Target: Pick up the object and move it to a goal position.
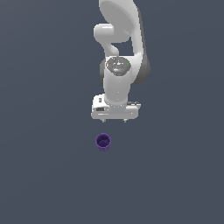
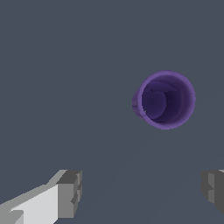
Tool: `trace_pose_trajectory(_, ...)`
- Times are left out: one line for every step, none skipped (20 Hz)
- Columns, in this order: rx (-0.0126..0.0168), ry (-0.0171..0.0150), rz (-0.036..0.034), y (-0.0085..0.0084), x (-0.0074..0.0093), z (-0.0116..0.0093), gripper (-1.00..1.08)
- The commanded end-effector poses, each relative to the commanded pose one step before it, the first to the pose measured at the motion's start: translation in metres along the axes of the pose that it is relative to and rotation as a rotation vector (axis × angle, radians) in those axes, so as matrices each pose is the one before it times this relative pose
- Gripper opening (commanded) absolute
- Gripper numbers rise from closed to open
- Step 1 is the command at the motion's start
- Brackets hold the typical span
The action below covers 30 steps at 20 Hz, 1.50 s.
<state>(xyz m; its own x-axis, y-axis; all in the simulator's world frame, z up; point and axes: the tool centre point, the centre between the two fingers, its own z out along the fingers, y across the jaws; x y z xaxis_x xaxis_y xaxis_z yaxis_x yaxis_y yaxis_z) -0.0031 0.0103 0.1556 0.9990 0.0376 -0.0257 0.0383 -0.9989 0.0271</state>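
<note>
The object is a small dark purple cup (image 1: 103, 142), standing upright with its mouth up on the grey floor. It also shows in the wrist view (image 2: 165, 100), seen from above into its hollow. My gripper (image 1: 114, 120) hangs above the floor, a little behind the cup and slightly toward the exterior view's right. Its jaws are wide apart and hold nothing. In the wrist view the gripper (image 2: 142, 190) shows two grey fingertips (image 2: 70, 192), and the cup lies clear of them, outside the gap.
The white arm (image 1: 120, 48) rises behind the gripper. A plain grey floor (image 1: 48, 175) surrounds the cup.
</note>
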Motion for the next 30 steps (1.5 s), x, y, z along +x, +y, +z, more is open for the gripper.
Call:
trace_pose_trajectory(0.0,0.0,0.0,0.00001,0.0,0.0,0.28)
trace_pose_trajectory(0.00008,0.00097,0.00003,-0.00039,0.00032,-0.00046,0.28)
trace_pose_trajectory(0.00032,0.00314,0.00018,-0.00109,0.00086,-0.00152,0.28)
trace_pose_trajectory(0.00054,0.00484,0.0004,-0.0018,0.00143,-0.00234,0.28)
trace_pose_trajectory(0.00079,0.00626,0.00082,-0.00236,0.00182,-0.00309,0.28)
trace_pose_trajectory(0.0007,0.00474,0.00108,-0.00187,0.00139,-0.00241,0.28)
trace_pose_trajectory(0.00047,0.00255,0.00108,-0.0011,0.00077,-0.00138,0.28)
trace_pose_trajectory(0.00019,0.00063,0.00072,-0.00036,0.0002,-0.00043,0.28)
trace_pose_trajectory(-0.00006,-0.00048,-0.00002,0.00024,-0.00016,0.00023,0.28)
trace_pose_trajectory(-0.00028,-0.00045,-0.00145,0.00038,-0.00017,0.00046,0.28)
trace_pose_trajectory(-0.00045,0.00047,-0.00325,0.00025,0.00006,0.00033,0.28)
trace_pose_trajectory(-0.00063,0.00108,-0.00479,0.0003,0.00019,0.00032,0.28)
trace_pose_trajectory(-0.00083,0.00133,-0.00628,0.00039,0.00023,0.00045,0.28)
trace_pose_trajectory(-0.00103,0.00145,-0.00767,0.0005,0.00022,0.00062,0.28)
trace_pose_trajectory(-0.00122,0.00161,-0.00898,0.00064,0.00022,0.00077,0.28)
trace_pose_trajectory(-0.00139,0.00184,-0.01024,0.00072,0.00025,0.00087,0.28)
trace_pose_trajectory(-0.00157,0.00212,-0.0116,0.00078,0.00029,0.00095,0.28)
trace_pose_trajectory(-0.00175,0.00235,-0.01293,0.00087,0.00031,0.00106,0.28)
trace_pose_trajectory(-0.00195,0.00258,-0.01441,0.00096,0.00032,0.00118,0.28)
trace_pose_trajectory(-0.00215,0.00281,-0.01584,0.00105,0.00032,0.0013,0.28)
trace_pose_trajectory(-0.00235,0.00304,-0.01734,0.00113,0.00033,0.00141,0.28)
trace_pose_trajectory(-0.00256,0.00327,-0.01884,0.00122,0.00032,0.00153,0.28)
trace_pose_trajectory(-0.00276,0.00349,-0.02037,0.00129,0.00031,0.00165,0.28)
trace_pose_trajectory(-0.00297,0.0037,-0.0219,0.00136,0.00029,0.00177,0.28)
trace_pose_trajectory(-0.00318,0.00391,-0.02344,0.00143,0.00027,0.00188,0.28)
trace_pose_trajectory(-0.00338,0.00411,-0.02499,0.00149,0.00023,0.002,0.28)
trace_pose_trajectory(-0.00359,0.00431,-0.02655,0.00154,0.00019,0.00211,0.28)
trace_pose_trajectory(-0.0038,0.0045,-0.02811,0.00159,0.00014,0.00222,0.28)
trace_pose_trajectory(-0.00396,0.00464,-0.02939,0.0016,0.00008,0.0023,0.28)
trace_pose_trajectory(-0.00398,0.0046,-0.02957,0.00156,0.00002,0.0023,0.28)
